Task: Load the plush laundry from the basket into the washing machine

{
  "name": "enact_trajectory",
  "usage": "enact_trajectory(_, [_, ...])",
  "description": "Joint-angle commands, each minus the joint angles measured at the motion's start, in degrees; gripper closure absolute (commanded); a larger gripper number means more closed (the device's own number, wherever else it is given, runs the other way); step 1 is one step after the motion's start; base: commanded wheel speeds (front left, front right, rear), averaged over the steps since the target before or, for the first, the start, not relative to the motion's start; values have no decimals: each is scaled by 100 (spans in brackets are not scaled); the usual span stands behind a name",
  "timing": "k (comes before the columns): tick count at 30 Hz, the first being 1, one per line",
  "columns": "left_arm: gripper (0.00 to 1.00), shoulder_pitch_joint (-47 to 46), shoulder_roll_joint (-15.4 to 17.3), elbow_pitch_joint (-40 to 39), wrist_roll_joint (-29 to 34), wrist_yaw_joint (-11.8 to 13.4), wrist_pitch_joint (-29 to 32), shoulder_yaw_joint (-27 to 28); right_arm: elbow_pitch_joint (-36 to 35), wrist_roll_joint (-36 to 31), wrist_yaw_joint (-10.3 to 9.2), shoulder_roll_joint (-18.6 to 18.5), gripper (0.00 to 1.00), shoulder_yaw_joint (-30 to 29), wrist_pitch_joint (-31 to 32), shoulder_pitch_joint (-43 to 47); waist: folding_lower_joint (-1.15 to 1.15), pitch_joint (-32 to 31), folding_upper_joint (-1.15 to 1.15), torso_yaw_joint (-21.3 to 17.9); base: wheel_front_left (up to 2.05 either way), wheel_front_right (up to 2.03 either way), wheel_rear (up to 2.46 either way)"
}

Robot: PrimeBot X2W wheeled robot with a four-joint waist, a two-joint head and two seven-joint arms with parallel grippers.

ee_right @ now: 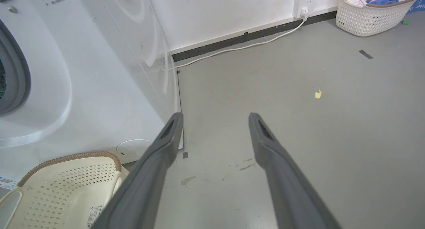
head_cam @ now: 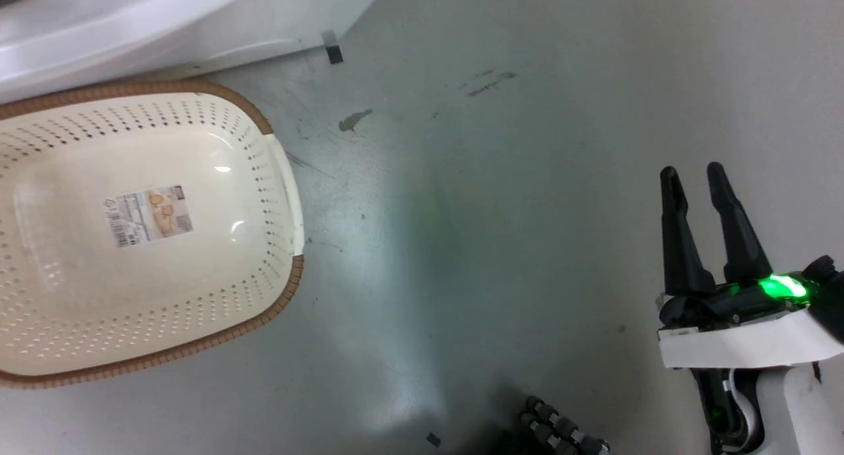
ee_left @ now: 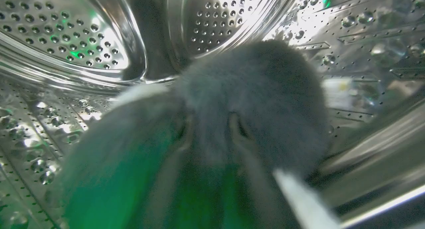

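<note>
Inside the shiny perforated drum (ee_left: 66, 39) of the washing machine (ee_right: 86, 76), the dark fluffy plush laundry (ee_left: 265, 89) with white patches hangs in front of the left wrist camera. My left gripper (ee_left: 211, 131) is opening on it, both fingers sunk into the fur. The cream basket (head_cam: 79, 297) with the brown rim sits on the floor before the washer (head_cam: 132, 26), holding nothing but its label sticker (head_cam: 148, 214). The basket's corner (ee_right: 66, 189) also appears at the lower left of the right wrist view. My right gripper (head_cam: 692, 178) (ee_right: 215, 122) hovers open over bare floor, right of the basket.
A second white basket (ee_right: 372, 13) full of clothes stands by the far wall, near a wall socket (ee_right: 304, 3) with a white cable (ee_right: 239, 48) along the skirting. A yellow scrap (ee_right: 318, 94) and tape marks (head_cam: 333, 49) lie on the grey floor.
</note>
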Motion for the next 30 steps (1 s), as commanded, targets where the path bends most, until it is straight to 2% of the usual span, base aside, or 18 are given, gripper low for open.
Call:
enact_trajectory(1, [0,20,-49,140,-5,-9,-151,-41,12,-86,-5,-1,0,-60,-24,-101,-1,-135,0,88,0,0,0])
enact_trajectory(5, [0,313,-211,426,-98,0,-663,-53,46,-245,-5,-1,0,-178,-24,-91,-1,-513,0,207,0,0,0])
enact_trajectory(11, [0,1184,-745,746,-435,20,-1540,36,44,-704,-5,-1,0,-518,-24,-16,-1,-1407,0,675,0,0,0])
enact_trajectory(16, [0,2148,-1169,555,-662,47,-1792,159,73,-1096,-5,-1,0,-705,-24,156,-1,-2241,0,1088,0,0,0])
enact_trajectory(25, [0,4632,-1819,-1769,-732,101,-1803,776,204,-1501,-5,-1,0,-863,-24,612,-1,-3345,0,1802,0,0,0])
enact_trajectory(30, [0,5935,-2192,-2816,-597,261,-1804,1153,276,-1569,-5,-1,0,-813,-24,827,-1,-3757,0,2035,0,0,0])
